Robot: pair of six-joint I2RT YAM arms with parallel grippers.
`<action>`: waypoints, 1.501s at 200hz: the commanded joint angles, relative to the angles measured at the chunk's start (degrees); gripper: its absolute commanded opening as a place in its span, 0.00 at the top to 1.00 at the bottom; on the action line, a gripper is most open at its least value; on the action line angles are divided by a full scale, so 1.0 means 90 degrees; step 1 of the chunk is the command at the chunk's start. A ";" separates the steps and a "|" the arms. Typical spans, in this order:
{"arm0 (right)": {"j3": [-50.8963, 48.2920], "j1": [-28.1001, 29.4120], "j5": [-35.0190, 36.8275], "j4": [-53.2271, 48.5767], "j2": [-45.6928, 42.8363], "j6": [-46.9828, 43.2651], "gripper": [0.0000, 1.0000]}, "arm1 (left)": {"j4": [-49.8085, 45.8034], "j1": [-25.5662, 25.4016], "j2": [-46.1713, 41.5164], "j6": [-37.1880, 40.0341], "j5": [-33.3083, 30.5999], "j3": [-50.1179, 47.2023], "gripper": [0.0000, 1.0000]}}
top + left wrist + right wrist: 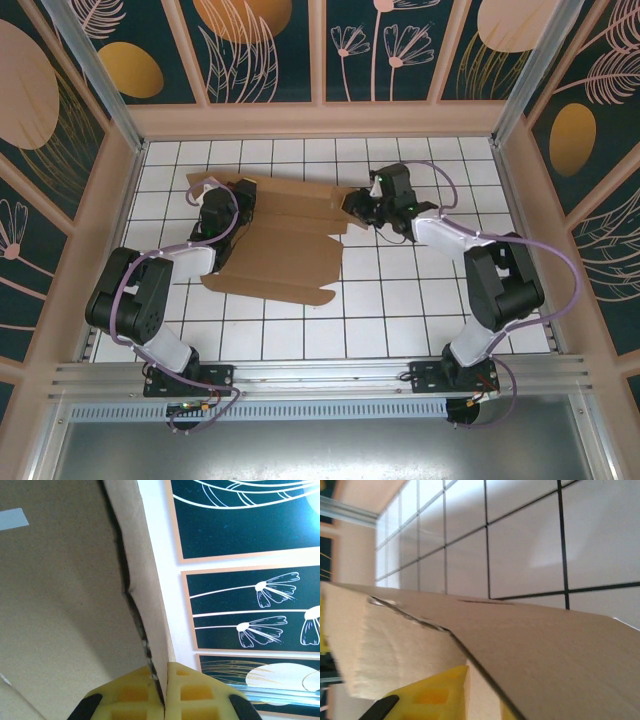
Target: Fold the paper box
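The left jaws are closed on the paper box (pixel 60 605): in the left wrist view the two yellow pads (pixel 132 696) meet on a thin upright edge of cardboard, with a dark, kinked cut line running up from between them.

In the right wrist view the right jaws have a yellow pad (pixel 432 697) on either side of a cardboard edge; I cannot tell whether they are pressing it or standing slightly off it.

Seen from above, the box is plain brown cardboard lying mostly flat on the far middle of the white-tiled table (pixel 400 300), between the two arms. The left jaws sit at its far edge, toward the left end, where a flap is lifted off the tiles. The right jaws are at its far right corner. Long creases cross the sheet from left to right. Its right edge is notched and uneven, with a small tab at the near right corner.

Close up from the right wrist, one panel slopes away from another along a dark slit.

Dark panels (pixel 260 50) painted with flowers wall in the table.
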 commanded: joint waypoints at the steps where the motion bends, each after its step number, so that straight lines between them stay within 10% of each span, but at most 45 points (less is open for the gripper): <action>1: 0.0015 -0.0019 -0.0601 0.0968 -0.0279 0.0572 0.77 | -0.0729 -0.0031 0.0134 0.0036 0.0205 -0.0149 1.00; 172: 0.1399 0.0064 0.0448 -0.2046 -0.0456 -0.1000 0.56 | -0.0768 -0.0033 0.0245 0.0093 0.0299 -0.0049 1.00; 300: 0.1555 0.0367 -0.0924 -0.0474 0.0707 0.0128 0.45 | -0.0768 -0.0033 0.0246 0.0021 0.0357 -0.0023 1.00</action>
